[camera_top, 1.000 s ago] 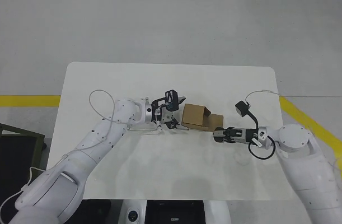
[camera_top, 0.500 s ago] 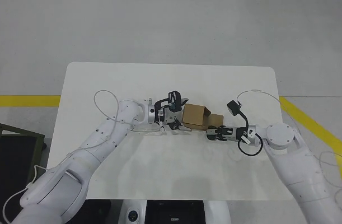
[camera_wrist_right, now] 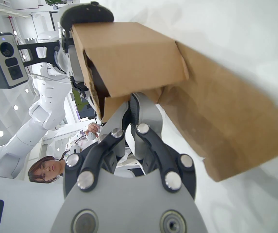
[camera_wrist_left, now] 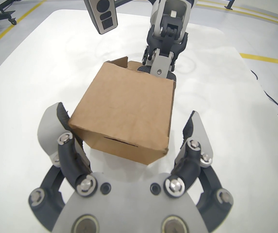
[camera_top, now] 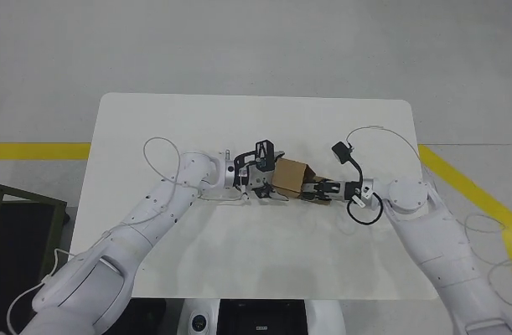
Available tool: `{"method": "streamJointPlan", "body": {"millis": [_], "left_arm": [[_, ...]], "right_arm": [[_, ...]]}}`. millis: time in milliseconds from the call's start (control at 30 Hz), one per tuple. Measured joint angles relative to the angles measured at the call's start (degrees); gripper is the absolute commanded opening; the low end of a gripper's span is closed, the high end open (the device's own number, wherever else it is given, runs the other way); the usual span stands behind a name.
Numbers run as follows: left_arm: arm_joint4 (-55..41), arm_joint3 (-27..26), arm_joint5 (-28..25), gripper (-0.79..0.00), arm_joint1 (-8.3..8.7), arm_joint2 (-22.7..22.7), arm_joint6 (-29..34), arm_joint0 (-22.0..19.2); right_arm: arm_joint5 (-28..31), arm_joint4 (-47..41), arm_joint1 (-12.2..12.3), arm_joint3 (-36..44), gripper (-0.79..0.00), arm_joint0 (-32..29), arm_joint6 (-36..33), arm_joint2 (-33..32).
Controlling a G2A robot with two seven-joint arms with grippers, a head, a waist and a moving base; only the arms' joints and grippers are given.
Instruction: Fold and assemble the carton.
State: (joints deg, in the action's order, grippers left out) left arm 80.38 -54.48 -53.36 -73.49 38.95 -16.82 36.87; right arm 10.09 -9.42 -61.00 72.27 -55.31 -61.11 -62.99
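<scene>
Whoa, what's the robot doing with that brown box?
It's putting a cardboard carton together on the white table. The left gripper is open and straddles the carton's closed end. The right gripper is shut, with its tips at the open end. There a long flap sticks out, not folded in yet.

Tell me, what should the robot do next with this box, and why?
Probably close the open left hand on the carton to steady it: its fingers flank the closed end, while the right hand is at the open end.
</scene>
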Motion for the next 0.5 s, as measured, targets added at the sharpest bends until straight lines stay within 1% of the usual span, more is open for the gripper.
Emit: {"method": "streamJointPlan", "body": {"millis": [167,500], "left_arm": [[-0.29,-0.7,-0.44,0.0,0.46,1.23,1.27,0.63],[-1.14,-4.45,-1.3,0.0,2.48,5.72,5.1,3.49]], "right_arm": [[1.59,-0.53,-0.78,-2.66,-0.785,2.23,0.91,1.89],[4.39,-2.24,-2.59,-6.55,-0.785,5.71,1.84,6.04]]}}
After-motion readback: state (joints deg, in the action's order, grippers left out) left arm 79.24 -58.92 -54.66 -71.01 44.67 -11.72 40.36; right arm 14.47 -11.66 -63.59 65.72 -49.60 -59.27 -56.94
